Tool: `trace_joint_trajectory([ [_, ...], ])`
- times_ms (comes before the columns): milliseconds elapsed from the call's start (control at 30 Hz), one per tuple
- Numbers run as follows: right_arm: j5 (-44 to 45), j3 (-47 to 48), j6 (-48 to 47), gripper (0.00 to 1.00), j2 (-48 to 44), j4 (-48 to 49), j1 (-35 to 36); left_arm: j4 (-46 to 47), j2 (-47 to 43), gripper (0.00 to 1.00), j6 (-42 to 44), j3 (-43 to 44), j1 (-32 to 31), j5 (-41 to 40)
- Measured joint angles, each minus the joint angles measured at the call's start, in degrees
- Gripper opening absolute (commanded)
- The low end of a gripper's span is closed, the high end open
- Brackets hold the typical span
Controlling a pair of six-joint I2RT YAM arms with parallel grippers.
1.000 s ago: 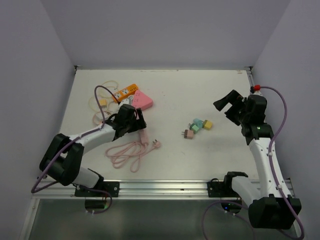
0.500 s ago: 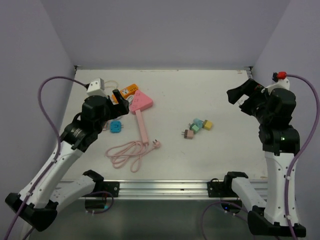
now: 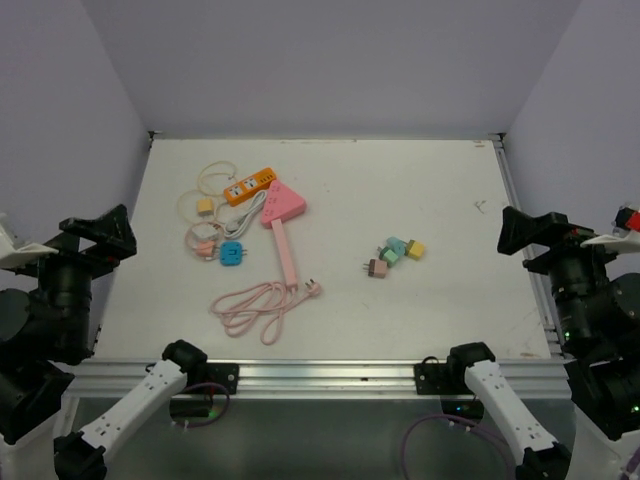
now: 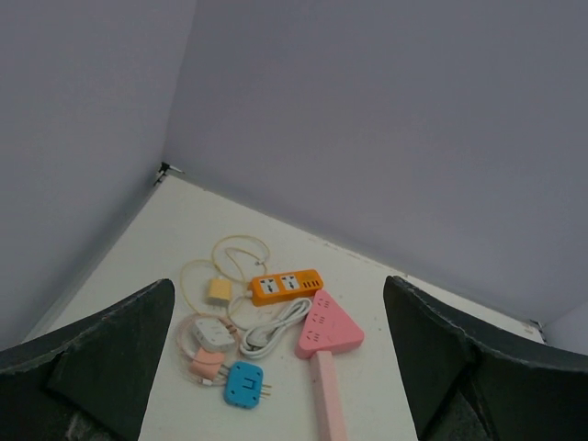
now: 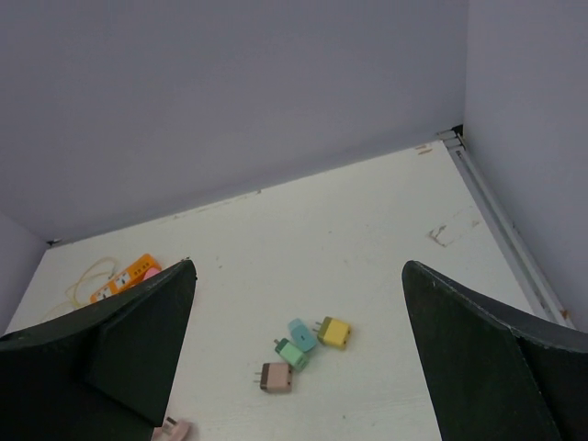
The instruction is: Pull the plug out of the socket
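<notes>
Blue plug (image 3: 231, 254), well apart from the raised left gripper (image 3: 98, 238) and right gripper (image 3: 535, 240), both gaping wide and empty at the side edges, lies left of the pink triangular socket (image 3: 283, 203), its prongs pointing right.

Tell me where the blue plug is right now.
In the top view the blue plug lies on the left side of the table, left of the stem of the pink triangular socket, on the near side of the orange power strip.
</notes>
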Motion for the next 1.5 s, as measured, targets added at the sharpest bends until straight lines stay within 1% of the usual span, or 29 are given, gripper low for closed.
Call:
trace_joint_trajectory([
  [100,1.3,-2.3,-1.4,0.99,-3.0,0.6,1.4,-0.9,-3.1,0.99,0.4,-0.6,0.0,-3.2],
  [233,2.0,-6.4,-2.2,0.99,-5.6,1.2,2.3,-1.4,-8.3,0.99,0.4,-5.1,0.0,-5.8],
  [367,3.0,-8.3,-2.9,0.99,-6.3,1.3,2.9,-2.3,-12.7,1.00,0.4,-8.6,0.0,-8.3],
  [667,3.2,-11.3,-4.2,0.99,-9.5,4.8,3.5,-2.2,-19.2,1.00,-0.2,-10.7,0.0,-15.0],
  [1000,3.3,-13.4,-5.0,0.99,-9.9,6.6,3.5,-2.1,-19.7,1.00,-1.6,-13.4,0.0,-17.1],
  [1500,3.7,-15.4,-5.3,0.99,-11.3,8.4,3.8,-1.2,-19.7,1.00,-3.4,-16.0,0.0,-17.3],
])
